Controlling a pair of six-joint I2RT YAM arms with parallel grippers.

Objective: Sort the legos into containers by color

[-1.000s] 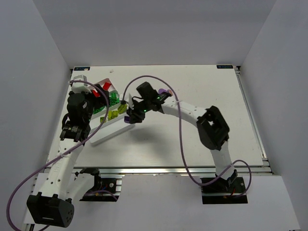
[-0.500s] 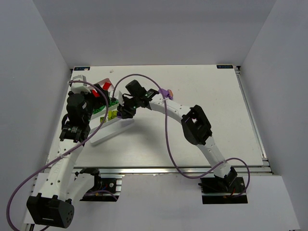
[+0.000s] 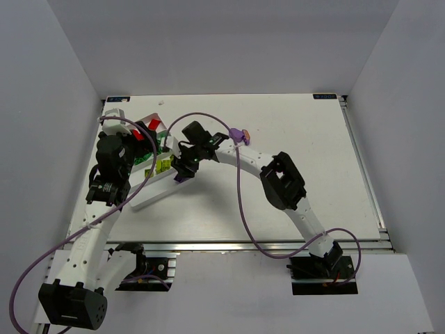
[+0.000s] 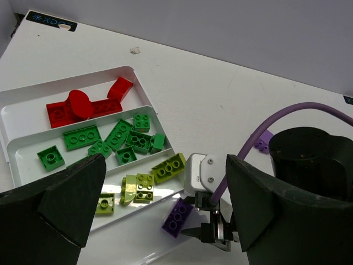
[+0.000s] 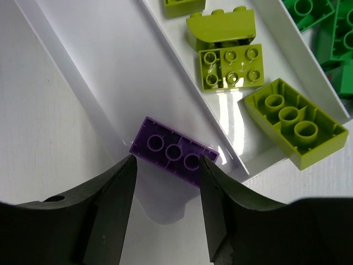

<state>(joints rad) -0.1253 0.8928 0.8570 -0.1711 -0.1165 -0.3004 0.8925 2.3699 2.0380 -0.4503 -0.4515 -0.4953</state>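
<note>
Right gripper (image 5: 165, 161) parted above studded purple brick (image 5: 174, 152), glossy ridged white tray (image 5: 99, 72)

We see a glossy, smooth white plastic tray (image 5: 127, 72), shiny hard plastic bricks (image 5: 231, 67), and a matt white table (image 4: 220, 94).

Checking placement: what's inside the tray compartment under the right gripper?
One purple brick, underside up, lies in that compartment. The fingers of the right gripper hide its near end.
</note>
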